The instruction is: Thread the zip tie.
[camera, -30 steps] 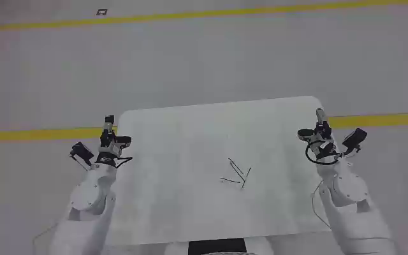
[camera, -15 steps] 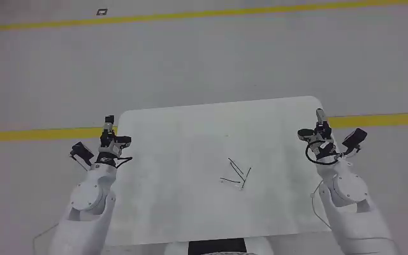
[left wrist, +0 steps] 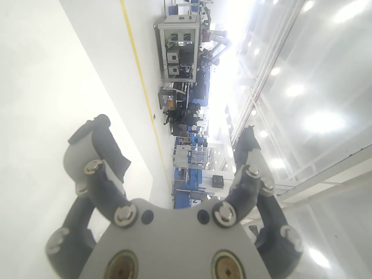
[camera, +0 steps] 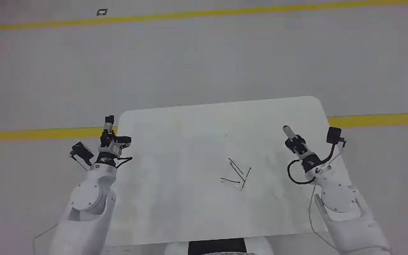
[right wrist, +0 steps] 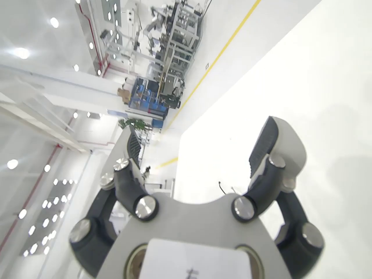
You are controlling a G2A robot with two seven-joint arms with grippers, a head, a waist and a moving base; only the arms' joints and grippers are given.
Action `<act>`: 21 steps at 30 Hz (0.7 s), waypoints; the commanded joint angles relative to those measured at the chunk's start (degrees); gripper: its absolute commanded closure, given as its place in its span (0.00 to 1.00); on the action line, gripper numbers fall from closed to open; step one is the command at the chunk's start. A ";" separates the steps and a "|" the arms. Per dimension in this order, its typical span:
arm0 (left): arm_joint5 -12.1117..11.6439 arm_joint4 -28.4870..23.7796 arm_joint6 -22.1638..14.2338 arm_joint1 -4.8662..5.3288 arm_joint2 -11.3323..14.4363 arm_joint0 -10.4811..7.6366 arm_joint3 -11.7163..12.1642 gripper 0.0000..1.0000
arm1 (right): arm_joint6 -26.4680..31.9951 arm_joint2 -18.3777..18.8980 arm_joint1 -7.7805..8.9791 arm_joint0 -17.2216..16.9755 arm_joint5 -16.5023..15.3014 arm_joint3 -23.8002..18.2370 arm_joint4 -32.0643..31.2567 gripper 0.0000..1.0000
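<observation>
reach step, i'd say: zip ties (camera: 237, 173) lie loose mid worktop (camera: 178, 146). your right gripper (camera: 288, 131), open & empty, hangs over its right side, apart from them; left gripper (camera: 109, 121), also open, sits at the left edge. next: lower onto one tie, pinch near its end.

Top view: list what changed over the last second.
The right gripper swung inward from the right edge of the table to over it, toward the zip ties, open and empty. The left gripper stayed beside the left edge, open; the zip ties lie where they were.
</observation>
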 commanded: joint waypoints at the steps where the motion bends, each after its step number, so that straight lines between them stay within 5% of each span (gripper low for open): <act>1: 0.00 0.00 0.00 0.00 0.00 0.00 0.00 0.00 | -0.05 0.05 -0.01 0.02 0.68 -0.02 0.24 0.00; 11: 0.00 0.00 0.00 0.00 0.00 0.00 0.00 0.00 | 2.42 -0.74 0.12 2.47 -0.11 -0.40 -3.03 0.00; 17: 0.00 0.00 0.00 0.00 0.00 0.00 0.00 0.00 | 7.02 -4.67 0.43 9.08 -0.93 2.10 -18.00 0.00; 21: 0.00 0.00 0.00 0.00 0.00 0.00 0.00 0.00 | 6.99 -7.31 0.47 10.54 -3.58 3.28 -25.55 0.00</act>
